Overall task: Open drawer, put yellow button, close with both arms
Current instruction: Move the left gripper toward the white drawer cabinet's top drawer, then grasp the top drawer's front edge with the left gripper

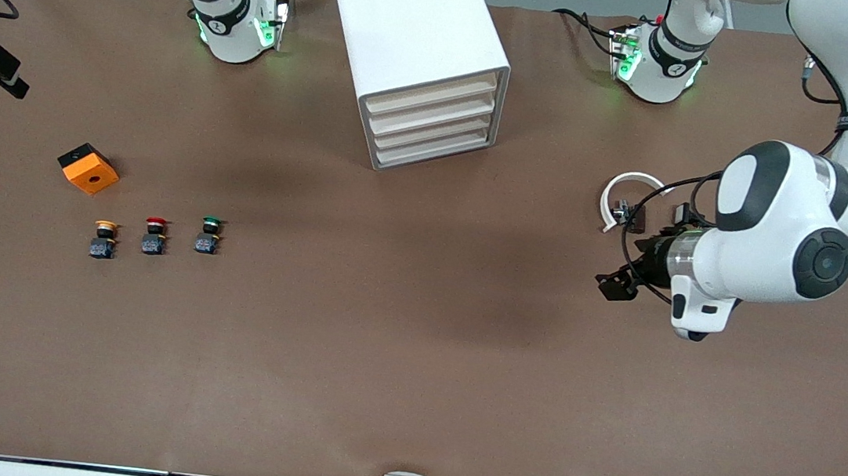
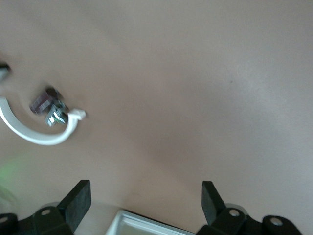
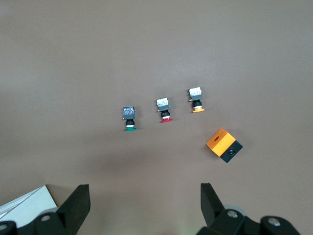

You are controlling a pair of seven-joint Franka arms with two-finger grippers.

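Observation:
The white cabinet (image 1: pixel 421 40) stands at the table's middle, near the bases. Its uppermost drawer (image 1: pixel 431 94) is shut, like the three below it. The yellow button (image 1: pixel 104 238) stands toward the right arm's end, beside the red button (image 1: pixel 154 235); it also shows in the right wrist view (image 3: pixel 196 100). My left gripper (image 1: pixel 615 283) is open and empty, well above bare table toward the left arm's end; its wrist view shows it too (image 2: pixel 144 198). My right gripper (image 3: pixel 144 200) is open and empty, high above the table, and at the left edge of the front view.
A green button (image 1: pixel 208 235) stands beside the red one. An orange and black box (image 1: pixel 88 169) lies farther from the camera than the buttons. A white curved hook with a small connector (image 1: pixel 625 196) lies by the left gripper.

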